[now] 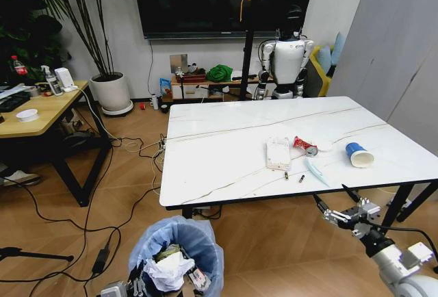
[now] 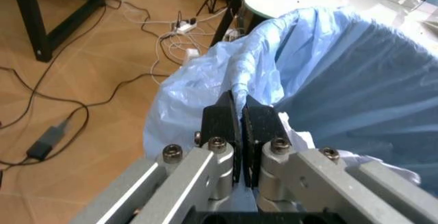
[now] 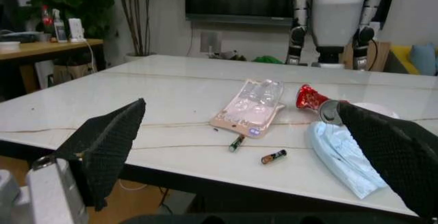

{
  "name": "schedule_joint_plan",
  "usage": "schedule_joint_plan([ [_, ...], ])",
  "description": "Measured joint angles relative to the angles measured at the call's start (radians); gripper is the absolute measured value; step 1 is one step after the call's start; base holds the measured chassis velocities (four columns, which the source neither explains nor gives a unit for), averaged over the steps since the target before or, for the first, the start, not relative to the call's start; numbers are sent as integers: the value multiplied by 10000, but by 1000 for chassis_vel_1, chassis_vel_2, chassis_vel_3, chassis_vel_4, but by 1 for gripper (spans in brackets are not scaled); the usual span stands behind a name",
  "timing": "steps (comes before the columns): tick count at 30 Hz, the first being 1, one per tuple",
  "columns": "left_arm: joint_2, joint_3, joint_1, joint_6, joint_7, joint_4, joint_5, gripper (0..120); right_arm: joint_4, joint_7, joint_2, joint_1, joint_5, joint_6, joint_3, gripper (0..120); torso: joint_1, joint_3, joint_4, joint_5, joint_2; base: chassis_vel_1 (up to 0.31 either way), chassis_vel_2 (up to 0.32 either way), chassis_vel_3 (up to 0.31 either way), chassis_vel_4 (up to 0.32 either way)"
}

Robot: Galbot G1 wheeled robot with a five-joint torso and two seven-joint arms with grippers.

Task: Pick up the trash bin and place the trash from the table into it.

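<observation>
Trash bin (image 1: pixel 179 250) sits on the floor near the surface's (image 1: pixel 226 146) near-left corner, crumpled paper (image 1: pixel 168 269) inside. Left wrist view shows the left end effector (image 2: pixel 239 112) clamped narrow on the bin's blue bag rim. Right end effector (image 1: pixel 333 204) hangs wide open below the near-right edge; its wrist view shows plastic pack (image 3: pixel 250 108), red can (image 3: pixel 316 101), two small bits.

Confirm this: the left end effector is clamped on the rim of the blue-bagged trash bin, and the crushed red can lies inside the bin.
Wrong on the can. The crushed red can lies on the white marble-look table, per the head view. The left end effector does clamp the blue-bagged trash bin rim.
</observation>
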State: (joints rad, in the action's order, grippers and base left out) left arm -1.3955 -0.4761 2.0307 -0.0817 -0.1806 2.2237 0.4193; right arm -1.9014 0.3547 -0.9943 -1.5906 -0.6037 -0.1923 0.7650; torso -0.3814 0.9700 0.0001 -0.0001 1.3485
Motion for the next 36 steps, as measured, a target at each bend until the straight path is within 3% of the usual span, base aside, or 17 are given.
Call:
schedule_joint_plan([
  [12,-6,162,8,7,-236,-251,597,0,16,158,-146,-187,224,-129,-76,100,0,1,0,1,0,0,0,0,0],
  [36,-74,191,-89,-83,-121,-266,656,0,84,257,-378,-218,334,-219,-168,100,0,1,0,1,0,0,0,0,0],
])
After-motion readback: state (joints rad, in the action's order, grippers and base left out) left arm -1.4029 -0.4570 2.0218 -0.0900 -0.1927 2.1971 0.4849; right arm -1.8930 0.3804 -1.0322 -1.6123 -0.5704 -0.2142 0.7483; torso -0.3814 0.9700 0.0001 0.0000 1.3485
